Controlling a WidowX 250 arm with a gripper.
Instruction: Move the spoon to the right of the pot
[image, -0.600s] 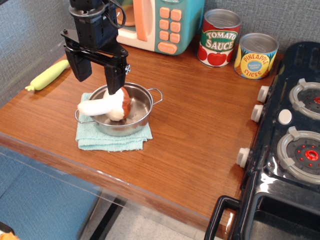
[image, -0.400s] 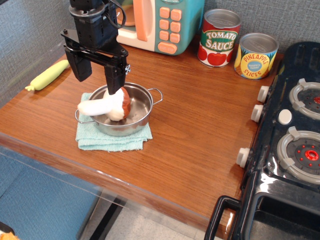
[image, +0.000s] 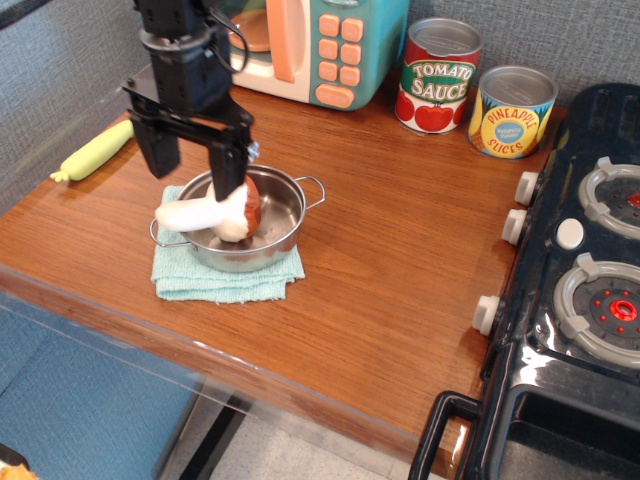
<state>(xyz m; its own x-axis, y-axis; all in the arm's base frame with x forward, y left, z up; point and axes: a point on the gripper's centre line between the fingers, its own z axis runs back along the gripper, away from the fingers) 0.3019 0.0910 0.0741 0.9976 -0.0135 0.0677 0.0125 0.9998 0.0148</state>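
The pale yellow-green spoon (image: 97, 151) lies on the wooden table at the far left, near the grey wall. The shiny steel pot (image: 270, 225) with wire loop handles sits on a teal cloth (image: 225, 278) and holds a toy mushroom (image: 215, 212) with a white stem and brown cap. My black gripper (image: 192, 168) hangs open and empty just above the pot's back left rim. Its two fingers (image: 228, 170) point down, the right one over the mushroom. The spoon is to the left of the gripper, apart from it.
A toy microwave (image: 315, 45) stands at the back. A tomato sauce can (image: 438, 77) and a pineapple slices can (image: 511, 112) stand at the back right. A black toy stove (image: 580, 290) with knobs fills the right side. The table's front edge (image: 250, 385) runs diagonally.
My gripper has shifted slightly, a little down and left in the picture over the pot. The spoon, pot and mushroom have not moved.
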